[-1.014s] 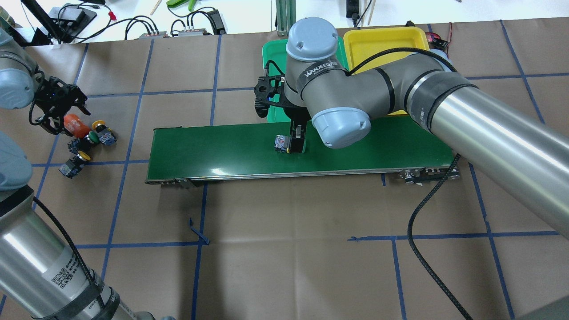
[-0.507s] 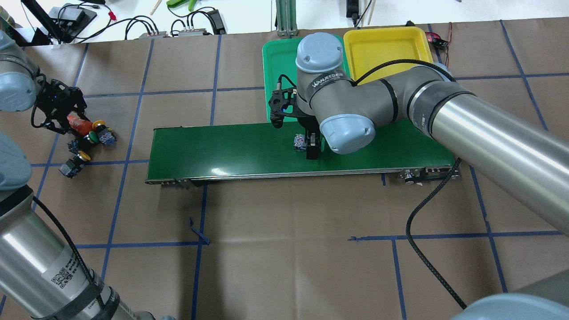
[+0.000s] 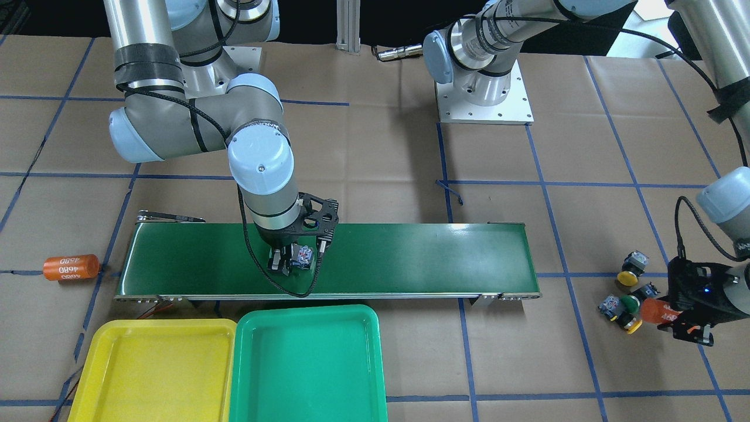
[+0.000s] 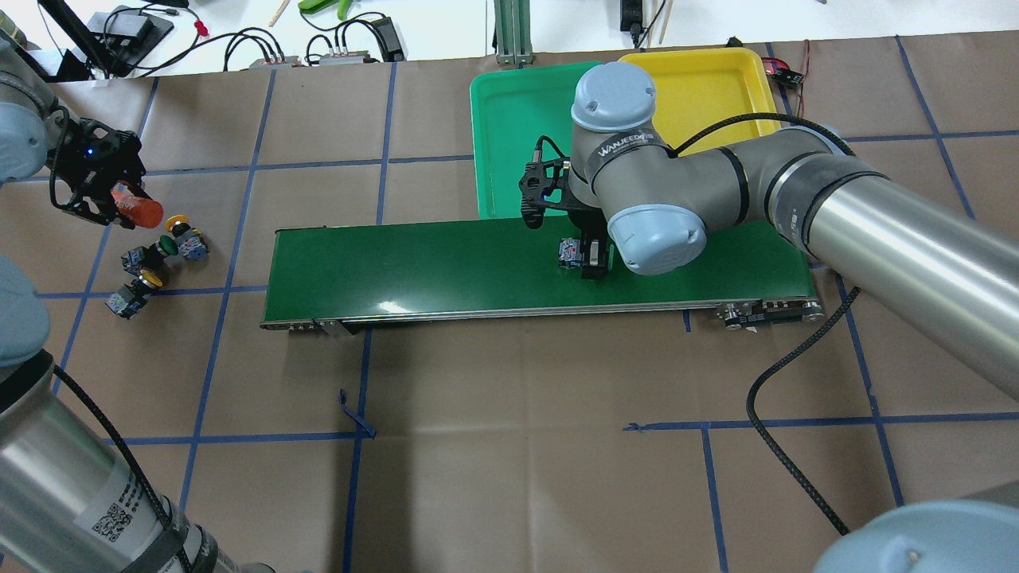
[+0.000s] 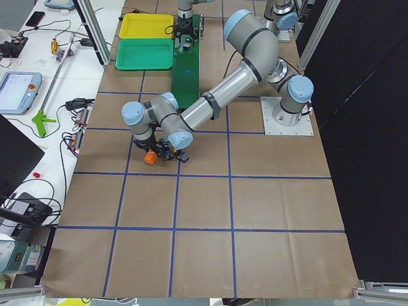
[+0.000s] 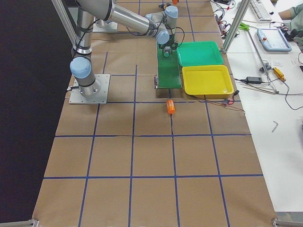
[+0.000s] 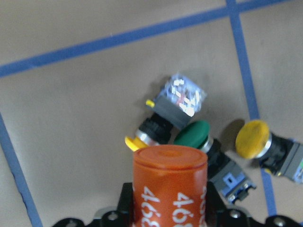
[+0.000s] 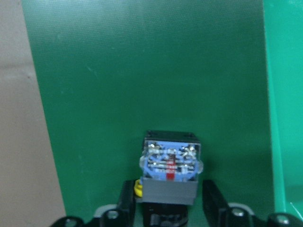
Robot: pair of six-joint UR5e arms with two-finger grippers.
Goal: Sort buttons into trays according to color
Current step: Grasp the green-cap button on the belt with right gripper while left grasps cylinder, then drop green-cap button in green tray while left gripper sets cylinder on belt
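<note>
Across the table, in the front-facing view, the right gripper is closing around a button over the dark green conveyor belt, toward that view's left end. Whether the button touches the belt cannot be told. The green tray lies just near of the belt, with the yellow tray touching its left side. At the far right the left gripper grasps an orange cylinder close beside three buttons clustered on the table. A second orange cylinder lies off the belt's left end.

From overhead, the button lies between the right gripper's fingers at the belt's right half, near the green tray's corner. The left gripper holds its cylinder tilted, just beyond the cluster.

Seen from the left wrist, the cylinder, marked 468, stands between the fingers. Below it lie two yellow caps and one green cap; one yellow cap is partly hidden behind the cylinder.

Seen from the right wrist, the grey-blue block of the button faces the camera and its cap is hidden. Belt fills the background, with the green tray's rim at the right.
</note>
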